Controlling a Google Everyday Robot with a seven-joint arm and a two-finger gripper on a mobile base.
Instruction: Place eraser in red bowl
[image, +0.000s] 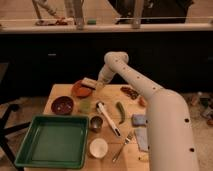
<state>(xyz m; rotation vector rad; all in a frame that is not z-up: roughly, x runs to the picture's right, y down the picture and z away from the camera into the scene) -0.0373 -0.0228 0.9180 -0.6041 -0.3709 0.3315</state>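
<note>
The red bowl (79, 90) sits at the back left of the wooden table (131, 105). Just over its right rim hangs the eraser (89, 82), a small flat block, pale on top and dark at one end. My gripper (97, 83) is at the end of the white arm (127, 75), which reaches in from the right. It is shut on the eraser's right end.
A darker maroon bowl (62, 105) lies front-left of the red one. A green tray (54, 140) fills the near left. A metal cup (96, 123), white cup (98, 147), white-handled brush (108, 118), green pepper (120, 112), blue sponge (139, 120) and fork (122, 146) lie mid-table.
</note>
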